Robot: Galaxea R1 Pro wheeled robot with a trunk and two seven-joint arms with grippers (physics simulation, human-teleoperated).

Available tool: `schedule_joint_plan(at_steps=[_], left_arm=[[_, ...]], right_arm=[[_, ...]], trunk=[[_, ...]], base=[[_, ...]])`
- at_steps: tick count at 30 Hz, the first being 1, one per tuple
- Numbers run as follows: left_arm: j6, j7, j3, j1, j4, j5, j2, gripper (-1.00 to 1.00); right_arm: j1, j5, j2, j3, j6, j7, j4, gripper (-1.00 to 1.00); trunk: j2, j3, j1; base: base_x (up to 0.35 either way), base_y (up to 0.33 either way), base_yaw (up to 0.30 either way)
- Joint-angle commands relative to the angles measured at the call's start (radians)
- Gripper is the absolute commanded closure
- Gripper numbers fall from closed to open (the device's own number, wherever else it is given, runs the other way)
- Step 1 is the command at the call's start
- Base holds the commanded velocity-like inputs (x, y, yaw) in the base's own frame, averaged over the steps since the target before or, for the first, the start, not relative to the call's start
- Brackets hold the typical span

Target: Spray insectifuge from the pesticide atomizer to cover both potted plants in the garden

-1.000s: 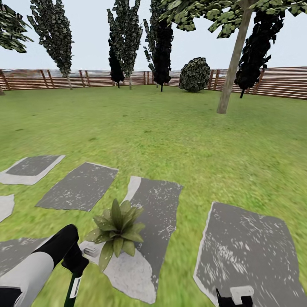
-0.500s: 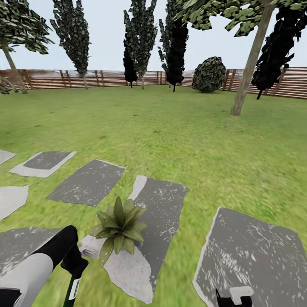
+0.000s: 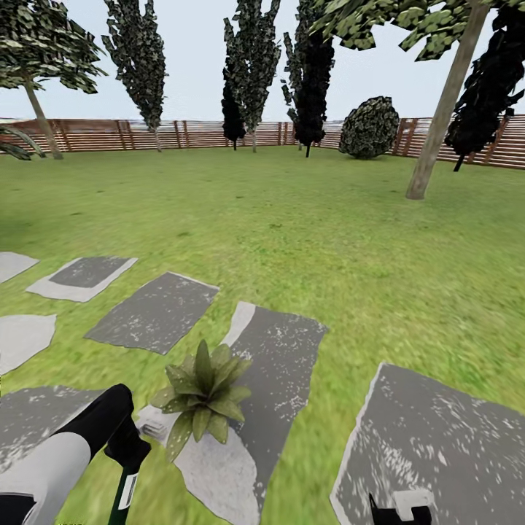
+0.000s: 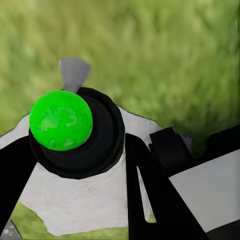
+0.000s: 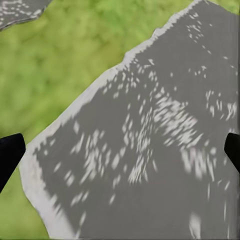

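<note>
A potted plant, a small rosette of pointed green leaves, sits on a grey stepping stone in the garden lawn, low in the head view. Just left of it my left gripper is shut on the pesticide atomizer, a green stem with a white label. In the left wrist view the atomizer's bright green cap and black collar sit between the black fingers of that gripper. My right gripper hangs open over another stone, its fingertips far apart.
Several flat grey stepping stones lie across the lawn. A leaning tree trunk stands at the right. Tall dark trees, a round shrub and a brown slatted fence line the far edge.
The whole head view has shifted rightward, so the camera has turned left; more stones and a tree show at the left. Both arms keep their places in the picture.
</note>
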Motion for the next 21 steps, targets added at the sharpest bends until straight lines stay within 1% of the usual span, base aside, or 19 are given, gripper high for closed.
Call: schedule_joint_plan(at_steps=[1,5,11,14,17,21], left_arm=[[0.004,-0.010,-0.004,-0.001,-0.002,-0.009,0.000,1.00],[0.004,-0.010,-0.004,-0.001,-0.002,-0.009,0.000,1.00],[0.004,-0.010,-0.003,-0.001,-0.003,-0.005,0.000,1.00],[0.005,-0.010,-0.001,-0.001,-0.004,-0.004,0.000,1.00],[0.005,-0.010,-0.001,-0.001,-0.006,-0.003,0.000,1.00],[0.005,-0.010,0.002,-0.001,-0.006,-0.003,-0.001,1.00]], right_arm=[[-0.001,0.011,0.000,-0.003,-0.003,-0.007,0.002,-1.00],[-0.001,0.011,0.000,-0.003,-0.003,-0.007,0.002,-1.00],[-0.001,0.011,0.001,-0.003,-0.003,-0.007,0.002,-1.00],[-0.001,0.011,0.001,-0.003,-0.003,-0.007,0.002,-1.00],[-0.001,0.011,0.001,-0.003,-0.002,-0.007,0.002,-1.00],[-0.001,0.011,0.001,-0.003,-0.002,-0.006,0.002,-1.00]], trunk=[[0.000,-0.001,0.000],[0.000,-0.001,0.000],[0.000,-0.001,0.000],[0.000,-0.001,0.000],[0.000,-0.001,0.000],[0.000,-0.001,0.000]], base=[[0.059,-0.255,0.199],[0.011,-0.268,0.252],[-0.067,-0.274,0.275],[0.071,-0.271,0.272],[0.168,-0.246,0.117],[0.205,-0.229,0.020]])
